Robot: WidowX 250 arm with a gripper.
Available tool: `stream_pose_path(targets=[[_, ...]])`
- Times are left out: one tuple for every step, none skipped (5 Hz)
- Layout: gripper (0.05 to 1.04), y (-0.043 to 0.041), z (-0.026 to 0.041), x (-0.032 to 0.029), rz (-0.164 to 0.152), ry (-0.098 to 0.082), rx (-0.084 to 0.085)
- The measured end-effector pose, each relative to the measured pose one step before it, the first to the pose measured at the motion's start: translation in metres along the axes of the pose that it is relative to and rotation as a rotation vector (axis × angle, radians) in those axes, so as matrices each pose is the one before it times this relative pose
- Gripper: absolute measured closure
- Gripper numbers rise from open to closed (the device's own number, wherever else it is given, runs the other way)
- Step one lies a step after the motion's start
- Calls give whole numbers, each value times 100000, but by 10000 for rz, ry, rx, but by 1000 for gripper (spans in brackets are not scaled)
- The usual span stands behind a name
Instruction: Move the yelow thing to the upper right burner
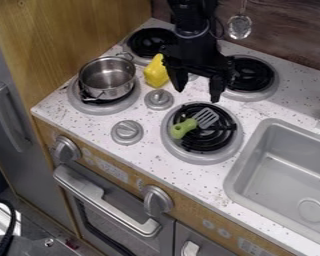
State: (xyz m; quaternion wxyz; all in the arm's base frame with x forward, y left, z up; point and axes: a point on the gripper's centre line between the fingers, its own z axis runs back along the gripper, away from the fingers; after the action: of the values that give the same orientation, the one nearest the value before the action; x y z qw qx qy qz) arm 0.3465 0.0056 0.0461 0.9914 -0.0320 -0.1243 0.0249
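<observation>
Yellow thing (156,74), in the camera view: a small block-like piece standing on the counter (297,100), a little tilted, in the space between the upper left burner (148,42), the lower left burner (122,103) and the pincer (197,93). It is well apart from the upper right burner (251,75), which lies on the other side of the pincer.

The pincer hangs down from the black arm (191,22), which comes in at the top edge. Its two fingers are spread well apart, pointing down, with a wide gap between their tips, and nothing is gripped: it is released. One finger is just beside the yellow thing's right edge; whether they touch I cannot tell. The other finger is near the left edge of the upper right burner, and it too holds nothing.

A metal pot (109,91) sits on the lower left burner. On the lower right burner (219,141) lies a spatula with a green handle (182,128) and a grey slotted head, the handle towards the left. One round knob (159,99) is just below the yellow thing in the view, and another knob (127,132) is nearer the counter's front edge. A grey sink (233,186) is set into the counter at the right, and a metal utensil (239,26) hangs by the back wall.
</observation>
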Motion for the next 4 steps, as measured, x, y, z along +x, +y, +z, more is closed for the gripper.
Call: stream_pose_path(targets=[[89, 78, -1014, -744, 25, 367, 4], [89, 1420, -1209, 2755, 100, -54, 77], [89, 2680, -369, 2973, 210, -556, -345], [89, 3612, -1314, 3596, -520, -509, 550]])
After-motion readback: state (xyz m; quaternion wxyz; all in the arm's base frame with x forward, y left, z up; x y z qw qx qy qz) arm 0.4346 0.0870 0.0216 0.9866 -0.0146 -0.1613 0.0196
